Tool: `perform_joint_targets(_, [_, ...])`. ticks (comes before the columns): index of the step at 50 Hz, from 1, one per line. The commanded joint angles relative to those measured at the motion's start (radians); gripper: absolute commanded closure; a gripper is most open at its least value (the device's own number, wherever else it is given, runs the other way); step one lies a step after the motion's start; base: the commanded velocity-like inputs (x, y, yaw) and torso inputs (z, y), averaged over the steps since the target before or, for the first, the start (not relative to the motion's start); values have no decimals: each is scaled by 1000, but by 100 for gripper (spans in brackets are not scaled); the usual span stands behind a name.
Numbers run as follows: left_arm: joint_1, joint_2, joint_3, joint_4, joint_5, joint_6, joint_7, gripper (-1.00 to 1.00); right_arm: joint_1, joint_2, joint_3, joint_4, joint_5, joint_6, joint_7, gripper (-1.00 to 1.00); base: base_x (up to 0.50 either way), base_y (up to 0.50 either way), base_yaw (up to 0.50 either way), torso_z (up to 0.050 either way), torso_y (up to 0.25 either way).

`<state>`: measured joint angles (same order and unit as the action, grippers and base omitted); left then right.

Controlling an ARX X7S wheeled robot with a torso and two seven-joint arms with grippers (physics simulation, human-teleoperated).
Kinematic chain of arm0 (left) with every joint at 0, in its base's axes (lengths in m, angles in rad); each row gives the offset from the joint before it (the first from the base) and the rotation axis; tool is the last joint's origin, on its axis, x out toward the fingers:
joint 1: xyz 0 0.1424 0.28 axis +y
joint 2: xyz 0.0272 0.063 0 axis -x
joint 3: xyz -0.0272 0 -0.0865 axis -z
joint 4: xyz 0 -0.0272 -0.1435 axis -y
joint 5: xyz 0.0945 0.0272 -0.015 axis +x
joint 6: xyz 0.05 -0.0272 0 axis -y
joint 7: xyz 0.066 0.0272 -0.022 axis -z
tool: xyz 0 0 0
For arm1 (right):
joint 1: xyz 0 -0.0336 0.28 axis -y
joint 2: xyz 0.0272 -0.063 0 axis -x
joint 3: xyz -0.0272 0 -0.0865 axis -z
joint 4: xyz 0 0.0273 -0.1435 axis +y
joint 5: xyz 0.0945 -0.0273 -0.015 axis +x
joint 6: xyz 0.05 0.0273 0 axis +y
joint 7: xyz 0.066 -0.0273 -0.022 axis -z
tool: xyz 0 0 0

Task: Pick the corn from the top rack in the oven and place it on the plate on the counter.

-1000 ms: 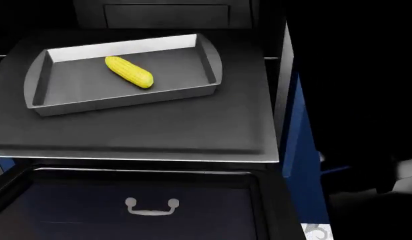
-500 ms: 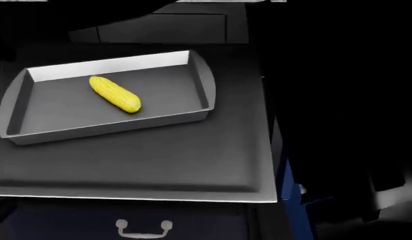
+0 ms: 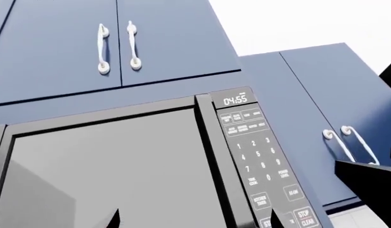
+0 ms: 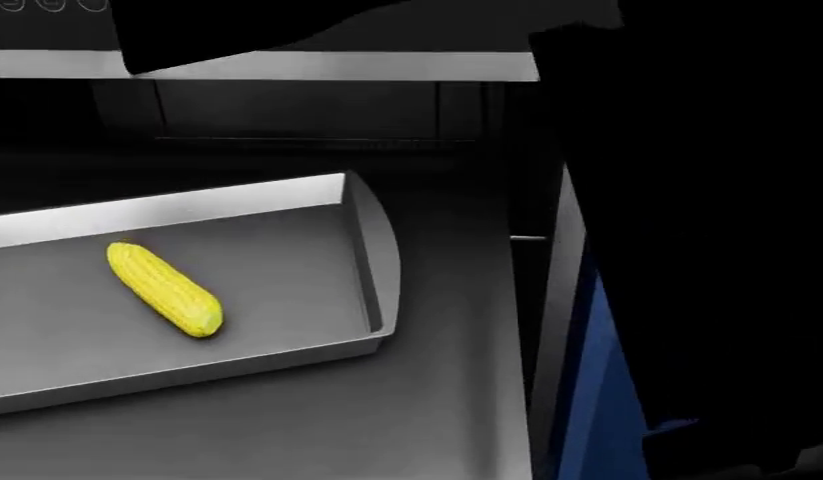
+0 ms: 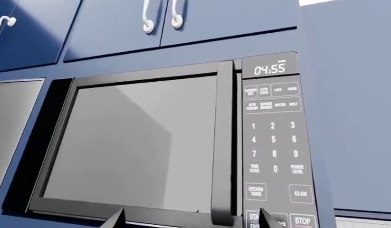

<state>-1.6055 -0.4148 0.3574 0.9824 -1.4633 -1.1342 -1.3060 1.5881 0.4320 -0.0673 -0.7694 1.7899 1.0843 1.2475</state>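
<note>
The corn (image 4: pixel 166 289) is lying loose in the grey baking tray (image 4: pixel 364 270) on the top rack (image 4: pixel 438 400), its long axis slanting across the tray. Both wrist cameras are being aimed at a microwave (image 5: pixel 182 142), well above the corn. Both pincers are released, but which arm is nearer cannot be told.

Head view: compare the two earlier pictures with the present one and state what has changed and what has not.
The camera has moved, so the baking tray and corn slide down and left in the picture and look larger; the oven door handle has dropped out of view, and the oven frame now shows above. The corn still lies in the tray on the top rack, untouched.
</note>
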Motion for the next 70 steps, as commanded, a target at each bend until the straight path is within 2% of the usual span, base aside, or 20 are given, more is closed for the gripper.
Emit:
perform_joint_targets(1, [-15,3,6,0,-12,7,-19,-100,9,14,10,-3,-2,-12,-1,-100,0,0,0,0,0])
perform_joint_targets(10, [-32,12,20,-4,-21,7,-32,-100,27,36,-12,-10,-7,9,6,-100,0,0,0,0,0])
perform_joint_targets(30, [-50,24,45,-14,-13,9,-35,-100,5,59,15,-27,-1,-17,-18,-100,71,479,0,0,0])
perform_joint_targets(49, [-78,21,58,-15,-57,15,-77,-100,-2,61,11,-36,21,-41,-16,-100,3,1,0,0,0])
perform_joint_targets(55, [-67,13,56,-3,-65,24,-90,-100,13,52,-111,63,141,-25,11,-100,0,0,0,0,0])
perform_joint_targets(58, [-50,6,54,11,-68,30,-100,-100,-29,44,-152,157,264,-79,32,-100,0,0,0,0,0])
perform_joint_targets(64, [-21,4,50,32,-59,46,-109,-100,-56,36,-173,273,292,-91,-10,-100,0,0,0,0,0])
perform_joint_targets(70, [-25,-6,47,47,-94,60,-146,-100,-125,17,-251,418,364,-89,-38,-100,0,0,0,0,0])
